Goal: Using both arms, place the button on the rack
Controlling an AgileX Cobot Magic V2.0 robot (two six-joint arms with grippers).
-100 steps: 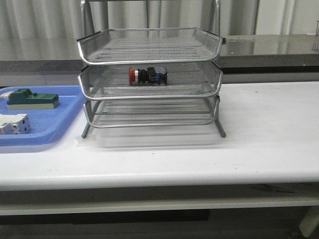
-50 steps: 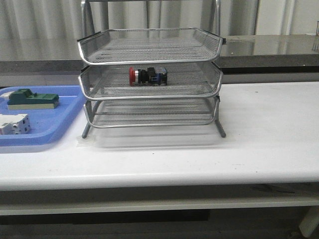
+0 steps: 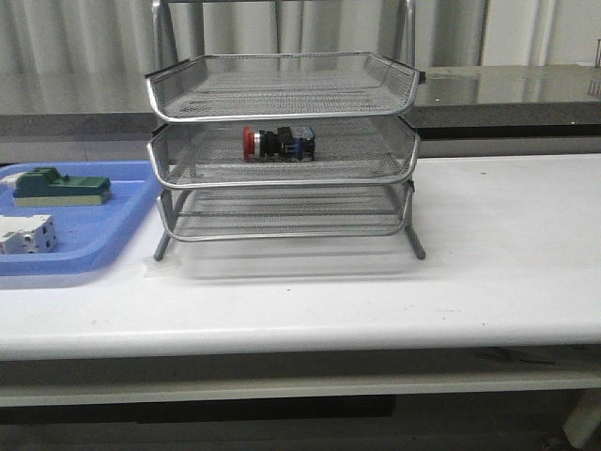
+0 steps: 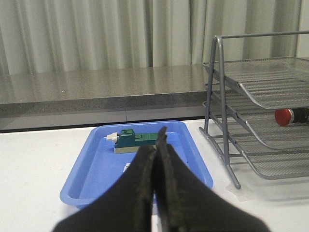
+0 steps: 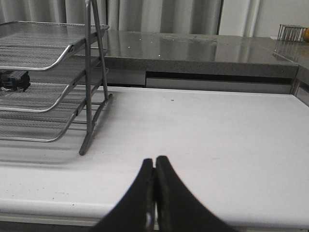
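The left arm's black angular gripper [image 4: 157, 145] has its fingers pressed together, holding nothing. The right arm's black gripper [image 5: 154, 166] is likewise closed and empty.

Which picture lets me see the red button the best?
The front view: the whole button lies on the rack's middle shelf, red cap to blue end. The left wrist view shows only its red cap at the edge; the right wrist view shows just its dark back end.

Rack [image 3: 282, 150]: on worktop [image 3: 488, 254], centre-left. Button [image 3: 278, 143]: lying on its side in the rack's middle tier. Tray [image 3: 113, 240]: on worktop, just left of the rack. Block [image 3: 58, 187]: in tray, rear. Breaker [image 3: 24, 234]: in tray, in front of the block.
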